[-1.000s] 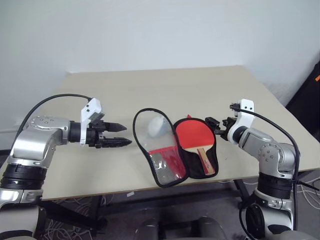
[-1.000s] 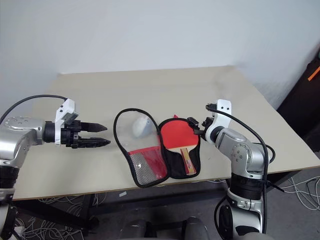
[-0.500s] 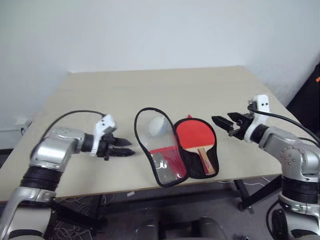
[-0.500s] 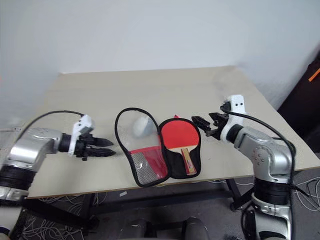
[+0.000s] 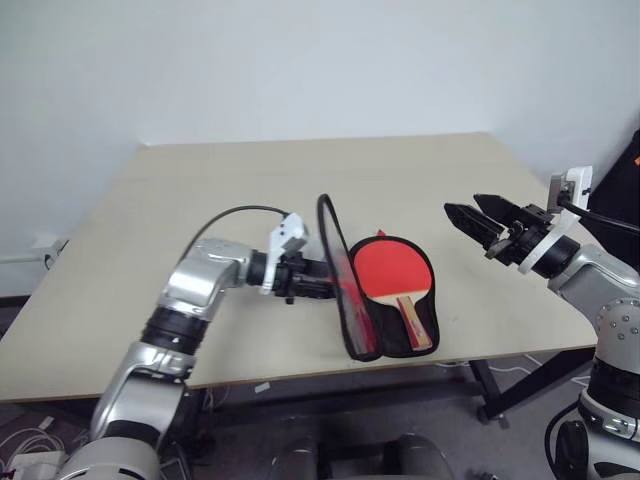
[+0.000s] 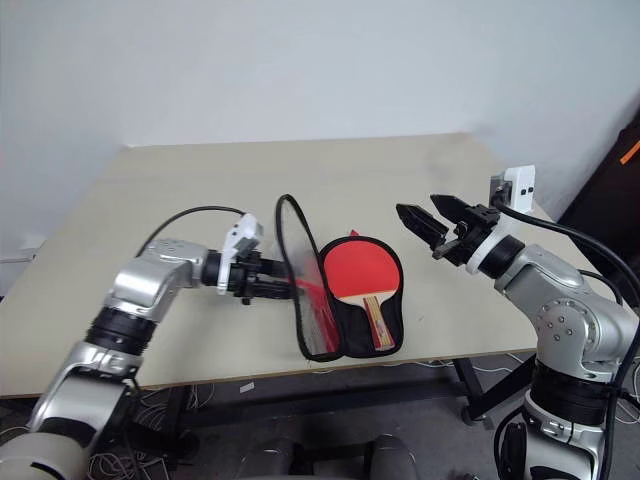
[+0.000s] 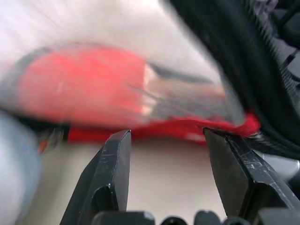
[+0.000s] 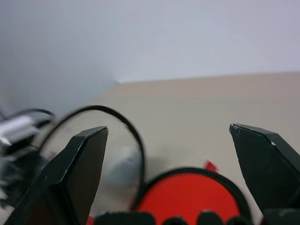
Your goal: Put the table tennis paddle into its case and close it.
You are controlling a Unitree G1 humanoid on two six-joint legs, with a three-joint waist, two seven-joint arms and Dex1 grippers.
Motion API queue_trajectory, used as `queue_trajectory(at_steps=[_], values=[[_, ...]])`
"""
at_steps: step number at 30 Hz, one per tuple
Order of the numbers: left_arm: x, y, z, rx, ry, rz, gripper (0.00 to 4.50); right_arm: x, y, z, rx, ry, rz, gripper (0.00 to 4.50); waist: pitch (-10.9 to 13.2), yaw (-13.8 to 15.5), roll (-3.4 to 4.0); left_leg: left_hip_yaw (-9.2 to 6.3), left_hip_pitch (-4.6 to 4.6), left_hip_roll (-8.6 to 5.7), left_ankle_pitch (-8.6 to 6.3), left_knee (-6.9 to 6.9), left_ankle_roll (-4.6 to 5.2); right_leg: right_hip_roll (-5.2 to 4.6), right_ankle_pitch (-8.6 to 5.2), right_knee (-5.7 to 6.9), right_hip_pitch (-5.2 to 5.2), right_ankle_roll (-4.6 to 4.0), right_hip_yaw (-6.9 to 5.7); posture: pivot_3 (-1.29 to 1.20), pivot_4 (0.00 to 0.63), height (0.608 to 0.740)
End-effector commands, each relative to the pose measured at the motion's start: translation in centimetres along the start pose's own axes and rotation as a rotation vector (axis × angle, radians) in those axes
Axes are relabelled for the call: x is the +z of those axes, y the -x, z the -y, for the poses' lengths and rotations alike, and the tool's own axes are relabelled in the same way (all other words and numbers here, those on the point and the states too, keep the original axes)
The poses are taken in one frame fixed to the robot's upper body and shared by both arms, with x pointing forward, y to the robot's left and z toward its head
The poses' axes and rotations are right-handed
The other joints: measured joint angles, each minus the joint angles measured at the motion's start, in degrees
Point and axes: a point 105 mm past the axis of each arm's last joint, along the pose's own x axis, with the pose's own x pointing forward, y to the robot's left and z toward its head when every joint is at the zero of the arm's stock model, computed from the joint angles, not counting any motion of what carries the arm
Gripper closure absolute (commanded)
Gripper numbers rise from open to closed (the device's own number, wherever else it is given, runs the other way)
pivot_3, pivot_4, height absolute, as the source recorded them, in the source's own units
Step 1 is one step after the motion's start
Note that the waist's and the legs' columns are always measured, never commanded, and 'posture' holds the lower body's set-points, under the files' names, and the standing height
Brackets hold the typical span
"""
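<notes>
Paddle (image 5: 392, 271) sits low centre of the head views, a bit right of middle, red face up, wooden handle (image 5: 411, 320) pointing toward the near table edge. It lies inside the lower half of the case (image 5: 365, 340), on the black lining, black rim all around it. Case is unzipped: the other half, the lid (image 5: 337, 272), stands up nearly on edge just left of the paddle, its black rim arcing up over the tabletop. A white ball is also visible inside the case, in the lid half.

Left gripper (image 5: 318, 290) is centre-left of frame, level, fingertips up against the outer side of the raised lid. Fingers partly apart, the flap's red edge in front of them; can't tell whether they actually pinch it or just push on it.

Right gripper (image 5: 472, 218) is right of centre, up off the table (image 5: 200, 200) and well clear of the case, fingers spread wide, empty.

View differences: the left wrist camera gives the flap's outer side close up: red fabric (image 7: 79, 91), clear window, black edging at upper right, heavily blurred. The right wrist camera looks across the table between its wide fingers (image 8: 75, 164): top arc of the red paddle at bottom centre, the lid's black hoop left of it, pale wall (image 8: 187, 33) behind.
</notes>
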Motion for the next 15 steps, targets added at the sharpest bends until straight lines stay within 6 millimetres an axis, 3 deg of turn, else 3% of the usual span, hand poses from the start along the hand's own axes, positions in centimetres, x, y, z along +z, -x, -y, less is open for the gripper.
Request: queue_trajectory(at_steps=[1,7,11,15], values=[[1.4,-2.1,-1.0,0.040,-0.061,0.001,1.95,1.8,0.2,0.1,-0.019,0.030,0.068,0.00,0.00,0.25,0.00,0.00,-0.01,0.00,0.00,0.02,0.02,0.00,0.00,0.01,-0.01,0.00,0.00,0.00,0.000,0.724],[2.1,-5.5,-1.7,0.057,-0.032,0.029,1.95,1.0,-0.1,0.6,-0.072,0.030,0.048,0.00,0.01,0.66,-0.01,-0.08,-0.01,0.00,-0.05,0.12,0.18,0.00,0.01,0.02,0.01,0.00,0.05,0.00,0.000,0.724],[2.7,-5.3,-2.1,0.089,0.008,0.069,1.95,0.4,0.0,1.0,-0.102,0.026,0.041,0.00,0.00,0.65,-0.01,-0.11,-0.01,0.02,-0.05,0.12,0.19,0.00,0.13,0.03,-0.02,-0.20,0.06,0.00,0.000,0.724],[3.0,-3.8,-1.4,0.076,0.090,0.106,1.95,-0.3,0.0,1.5,-0.138,0.005,0.037,0.00,0.01,0.63,-0.01,-0.13,-0.02,0.03,-0.07,0.14,0.22,0.00,0.12,0.03,-0.02,-0.19,0.07,0.00,0.000,0.724]])
